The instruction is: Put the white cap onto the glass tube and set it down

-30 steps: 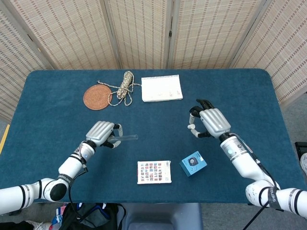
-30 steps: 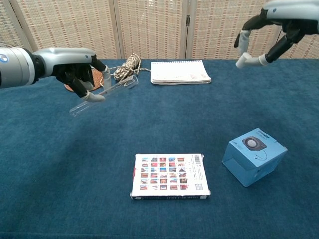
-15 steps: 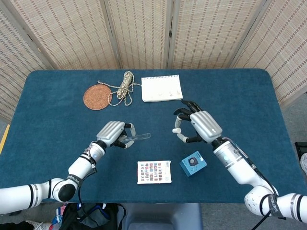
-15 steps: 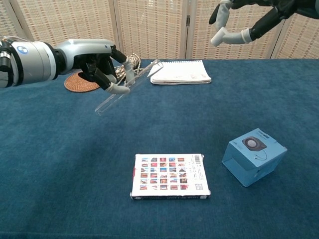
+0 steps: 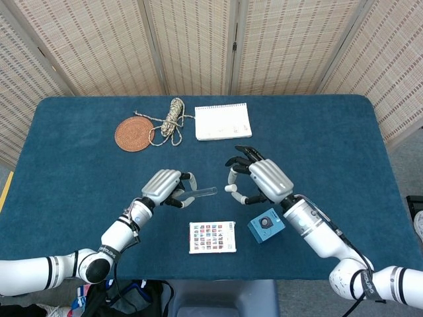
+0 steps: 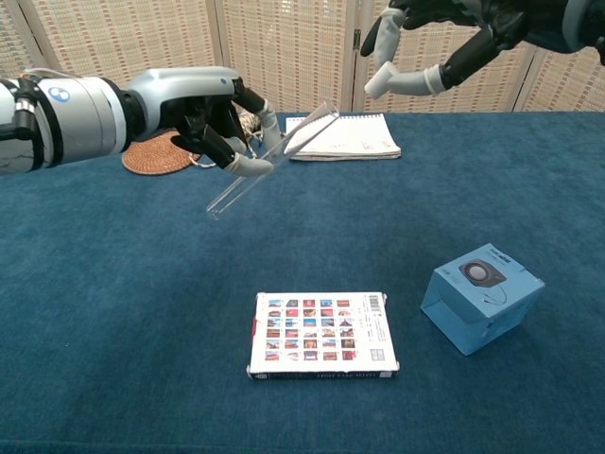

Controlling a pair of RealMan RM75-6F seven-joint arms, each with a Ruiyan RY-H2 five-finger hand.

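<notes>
The glass tube (image 6: 271, 159) is held clear of the bench (image 5: 79, 158) by the left robot hand (image 5: 165, 187), which grasps it near mid-length; the tube is tilted, open end pointing toward 2 o'clock in the chest view and toward 3 o'clock in the head view. The open end carries no cap, so the capping step is judged not yet done. The right robot hand (image 5: 254, 181) hovers just beyond that open end, at 3 o'clock from it, fingers curled with the thumb and one finger close together. A white cap can be told apart from the pale fingertips (image 6: 375, 87) in the chest view, so this hand holds it. Remaining work, as judged: align the cap with the open end, seat it, then lower the tube to the bench. At 6 o'clock from the tube lies a picture card box (image 5: 212, 237), at 4 o'clock a blue box (image 5: 266, 225); at 12 o'clock lie a notebook (image 5: 223, 121), a rope bundle (image 5: 170, 121) and a woven coaster (image 5: 134, 134).
</notes>
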